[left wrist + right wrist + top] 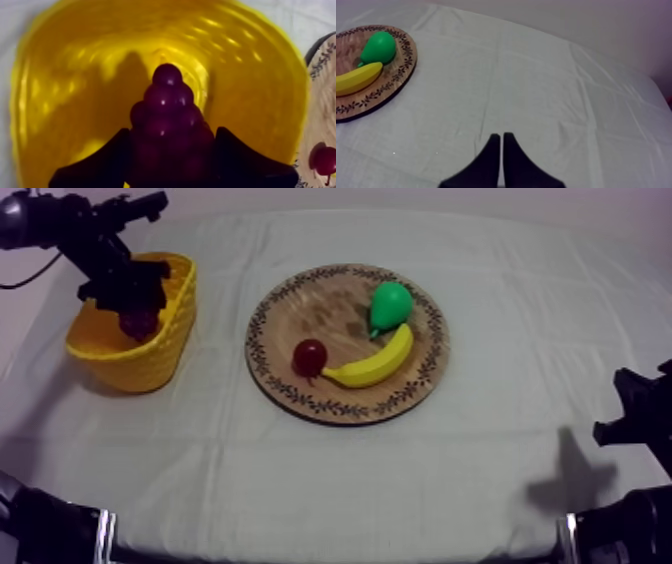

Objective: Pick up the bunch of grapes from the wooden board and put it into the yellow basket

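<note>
The dark purple bunch of grapes [167,120] hangs inside the yellow basket [65,100], held between the black fingers [105,160] of my left gripper [135,313]. From above, the grapes [140,321] sit just below the rim of the basket [150,353] at the table's left. The round wooden board [300,308] lies in the middle. My right gripper [501,142] is shut on nothing, low over bare cloth to the right of the board [391,87]; its arm [640,423] rests at the right edge.
On the board lie a green pear [389,305], a yellow banana [375,363] and a small red fruit [309,356]. The red fruit [325,159] also shows beside the basket's wall. Open cloth stretches in front and to the right of the board.
</note>
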Robot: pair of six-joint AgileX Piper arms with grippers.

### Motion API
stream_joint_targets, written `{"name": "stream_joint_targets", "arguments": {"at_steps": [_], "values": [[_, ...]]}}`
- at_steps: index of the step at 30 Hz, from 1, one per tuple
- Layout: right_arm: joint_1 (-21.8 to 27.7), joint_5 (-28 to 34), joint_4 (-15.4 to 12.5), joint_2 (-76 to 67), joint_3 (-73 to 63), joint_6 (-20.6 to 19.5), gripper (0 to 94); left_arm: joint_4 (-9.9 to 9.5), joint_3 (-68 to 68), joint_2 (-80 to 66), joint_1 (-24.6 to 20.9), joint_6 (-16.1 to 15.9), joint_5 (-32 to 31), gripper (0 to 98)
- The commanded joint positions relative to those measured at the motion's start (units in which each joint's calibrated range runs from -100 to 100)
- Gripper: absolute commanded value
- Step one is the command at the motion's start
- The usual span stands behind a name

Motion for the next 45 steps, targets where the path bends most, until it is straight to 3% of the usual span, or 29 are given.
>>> {"name": "stream_joint_targets", "arguments": {"at_steps": [1, 8, 13, 16, 22, 29, 39, 45], "values": [[0.01, 0.01, 0.01, -0.02, -0.01, 0.01, 0.5, 0.05, -0.03, 1.1, -0.02, -0.11, -0.49, 53.7], [0.01, 0.01, 0.01, -0.02, -0.01, 0.01, 0.5, -0.09, 0.24, 2.07, -0.26, -0.22, -1.57, 55.0], [0.01, 0.01, 0.01, -0.02, -0.01, 0.01, 0.5, -0.14, 1.14, 1.45, -0.11, -0.43, -3.06, 72.6], [0.01, 0.01, 0.01, -0.02, -0.01, 0.01, 0.5, -1.11, 1.42, 0.67, 0.08, 1.17, -3.47, 83.9], [0.01, 0.01, 0.01, -0.02, -0.01, 0.01, 0.5, -1.81, 1.95, -0.71, 0.11, 1.93, -4.63, 88.8], [0.01, 0.01, 0.01, -0.02, -0.01, 0.01, 0.5, -1.69, 3.86, -4.26, 0.24, 1.68, -5.86, 86.3], [0.01, 0.01, 0.01, -0.02, -0.01, 0.01, 0.5, -1.52, 9.78, -21.98, 0.77, 1.79, -4.67, 72.0], [0.01, 0.01, 0.01, -0.02, -0.01, 0.01, 0.5, -1.01, 15.01, -31.74, 0.4, 1.53, -2.93, 54.2]]}}
